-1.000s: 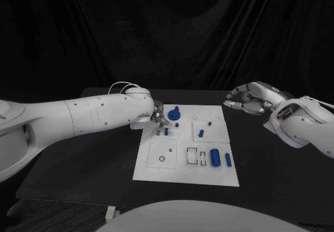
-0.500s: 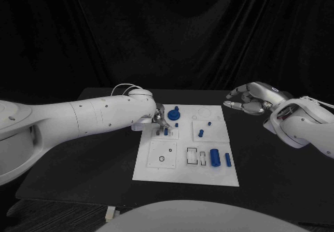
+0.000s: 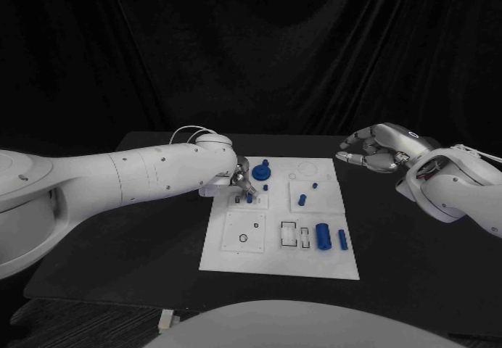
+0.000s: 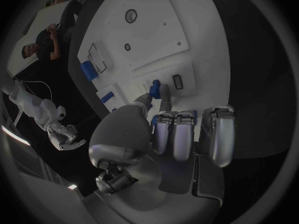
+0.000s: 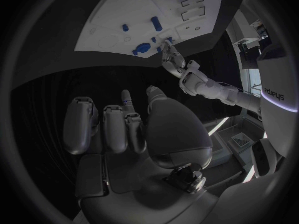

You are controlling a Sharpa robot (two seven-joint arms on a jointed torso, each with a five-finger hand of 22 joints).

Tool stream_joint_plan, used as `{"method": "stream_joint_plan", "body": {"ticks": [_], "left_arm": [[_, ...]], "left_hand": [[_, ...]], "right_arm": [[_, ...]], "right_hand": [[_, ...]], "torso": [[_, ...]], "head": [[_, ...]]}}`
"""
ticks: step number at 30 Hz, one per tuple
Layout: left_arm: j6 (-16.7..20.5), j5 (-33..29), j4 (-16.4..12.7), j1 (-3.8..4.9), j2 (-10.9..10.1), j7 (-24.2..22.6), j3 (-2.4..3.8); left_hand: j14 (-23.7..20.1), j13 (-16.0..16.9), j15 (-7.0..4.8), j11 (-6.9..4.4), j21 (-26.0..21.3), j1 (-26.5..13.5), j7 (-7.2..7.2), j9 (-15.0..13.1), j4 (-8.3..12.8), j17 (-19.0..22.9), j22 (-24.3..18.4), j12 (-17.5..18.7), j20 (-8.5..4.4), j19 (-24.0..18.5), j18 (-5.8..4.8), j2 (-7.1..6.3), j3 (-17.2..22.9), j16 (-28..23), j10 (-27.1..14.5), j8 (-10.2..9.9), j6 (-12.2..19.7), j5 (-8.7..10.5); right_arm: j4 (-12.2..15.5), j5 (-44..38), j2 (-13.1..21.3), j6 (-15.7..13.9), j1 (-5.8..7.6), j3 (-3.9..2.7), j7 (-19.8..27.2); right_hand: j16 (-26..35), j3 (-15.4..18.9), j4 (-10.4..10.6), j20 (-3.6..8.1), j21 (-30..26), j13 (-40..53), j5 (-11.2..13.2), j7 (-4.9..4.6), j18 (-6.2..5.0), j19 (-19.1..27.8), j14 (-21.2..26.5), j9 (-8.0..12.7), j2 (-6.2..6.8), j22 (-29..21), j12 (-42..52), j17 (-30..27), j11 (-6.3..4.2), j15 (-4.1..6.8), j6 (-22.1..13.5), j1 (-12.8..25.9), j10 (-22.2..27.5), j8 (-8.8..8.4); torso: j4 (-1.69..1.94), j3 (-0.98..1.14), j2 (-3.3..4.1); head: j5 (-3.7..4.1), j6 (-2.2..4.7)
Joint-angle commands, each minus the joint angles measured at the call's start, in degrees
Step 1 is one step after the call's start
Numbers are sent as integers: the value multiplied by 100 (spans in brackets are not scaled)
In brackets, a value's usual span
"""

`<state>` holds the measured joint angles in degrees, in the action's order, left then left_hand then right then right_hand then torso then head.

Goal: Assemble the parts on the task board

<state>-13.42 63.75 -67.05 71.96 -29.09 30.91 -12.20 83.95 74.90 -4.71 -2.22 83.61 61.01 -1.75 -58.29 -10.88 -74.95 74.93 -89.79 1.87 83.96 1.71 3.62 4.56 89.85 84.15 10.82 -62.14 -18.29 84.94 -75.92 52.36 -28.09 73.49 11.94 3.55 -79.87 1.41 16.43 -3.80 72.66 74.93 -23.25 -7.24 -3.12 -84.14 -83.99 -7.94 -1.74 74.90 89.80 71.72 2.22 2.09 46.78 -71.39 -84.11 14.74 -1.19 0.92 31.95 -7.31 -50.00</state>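
Black tabletop [image 3: 136, 239] | left hand [image 3: 239, 181] pinching small blue part [image 4: 155, 88] over task board [image 3: 277, 261], seating next | right hand [image 3: 374, 154] curled, idle.

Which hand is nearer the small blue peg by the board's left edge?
Left. The left hand pinches the small blue peg; the right hand hovers off the task board, past its far right corner.

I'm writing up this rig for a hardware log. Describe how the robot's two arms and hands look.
Both arms are thick, smooth white shells with small dark dots along them. The left arm carries a thin white cable looped near its wrist; the right arm has a pale cable there too. Each ends in a silver metallic hand, left hand and right hand, with segmented fingers, rounded palm and dark seams.
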Motion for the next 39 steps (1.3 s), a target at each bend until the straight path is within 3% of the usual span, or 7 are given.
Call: {"method": "stream_joint_plan", "body": {"ticks": [1,4,6,10,16,25,39], "left_arm": [[-96,-14,1,-12,13,-94,5],[-102,-14,-1,-13,11,-104,5],[-104,-14,-3,-14,10,-112,5],[-98,-14,-8,-14,11,-134,5],[27,-14,-66,-15,-16,-213,5],[488,-15,-357,-15,-214,-268,5],[1396,-14,-840,-15,-587,-302,3]], "left_hand": [[605,1510,14,11,-31,128,28,33,100,-1505,1112,-21,8,103,30,-8,162,15,585,-64,-43,-228],[605,1510,4,1,-36,196,36,59,213,-1505,1119,-21,1,103,30,-62,425,15,585,-112,-50,-229],[605,1510,-6,-10,-38,260,49,61,385,-1505,1128,-21,-10,107,29,-188,760,15,585,-137,-70,-494],[605,1510,-3,-11,-43,154,56,38,514,-1505,1140,-21,-21,112,30,-340,1215,15,585,-147,-99,-487],[605,1510,-24,-30,-44,-92,67,-82,872,-1505,1167,-21,-29,129,25,-605,2071,15,585,-100,-153,-543],[605,1510,-34,-43,-32,-139,74,-194,1140,-1505,1188,-21,-39,150,19,-686,2449,15,585,-41,-159,-571],[605,1510,-32,-31,-46,-164,52,-216,1194,-1505,1186,-21,-39,144,22,-704,2539,15,585,-61,-84,-534]], "right_arm": [[9,-10,8,38,-17,-4,-98],[6,-10,5,46,-18,-4,-104],[3,-10,0,51,-20,-4,-107],[-3,-10,-7,56,-22,-4,-109],[-4,-10,-8,63,-25,-4,-119],[-2,-10,7,66,-25,-4,-143],[-2,-10,14,45,-26,-4,-160]], "right_hand": [[31,13,-12,-45,-30,1507,-16,-20,-82,-16,-265,5,-27,973,20,-3,41,-33,10,-52,-589,-21],[32,9,-19,-44,-46,1507,-82,-18,-85,-13,-266,18,-31,969,20,-8,39,-31,18,-79,-589,-24],[35,8,-20,-43,-50,1507,-96,-18,-86,-12,-266,21,-32,968,20,-14,38,-31,20,-85,-589,-24],[38,7,-21,-43,-61,1507,-133,-18,-87,-10,-265,28,-32,965,20,-20,38,-30,23,-98,-589,-27],[37,6,-21,-42,-71,1507,-160,-18,-89,-7,-266,34,-34,963,20,-20,38,-30,26,-106,-589,-29],[52,3,-22,-42,-101,1507,-185,-18,-95,2,-261,38,-35,954,20,-47,38,-29,29,-116,-589,-30],[72,2,-23,-42,-131,1507,-198,-19,-102,11,-255,41,-35,945,20,-81,38,-29,29,-121,-589,-31]], "torso": [[1,1,-2],[0,1,-3],[0,1,-2],[1,2,-3],[0,2,-2],[1,1,-3],[1,2,-5]], "head": [[1,0],[-3,0],[-4,0],[-9,0],[-9,0],[7,0],[-16,0]]}}
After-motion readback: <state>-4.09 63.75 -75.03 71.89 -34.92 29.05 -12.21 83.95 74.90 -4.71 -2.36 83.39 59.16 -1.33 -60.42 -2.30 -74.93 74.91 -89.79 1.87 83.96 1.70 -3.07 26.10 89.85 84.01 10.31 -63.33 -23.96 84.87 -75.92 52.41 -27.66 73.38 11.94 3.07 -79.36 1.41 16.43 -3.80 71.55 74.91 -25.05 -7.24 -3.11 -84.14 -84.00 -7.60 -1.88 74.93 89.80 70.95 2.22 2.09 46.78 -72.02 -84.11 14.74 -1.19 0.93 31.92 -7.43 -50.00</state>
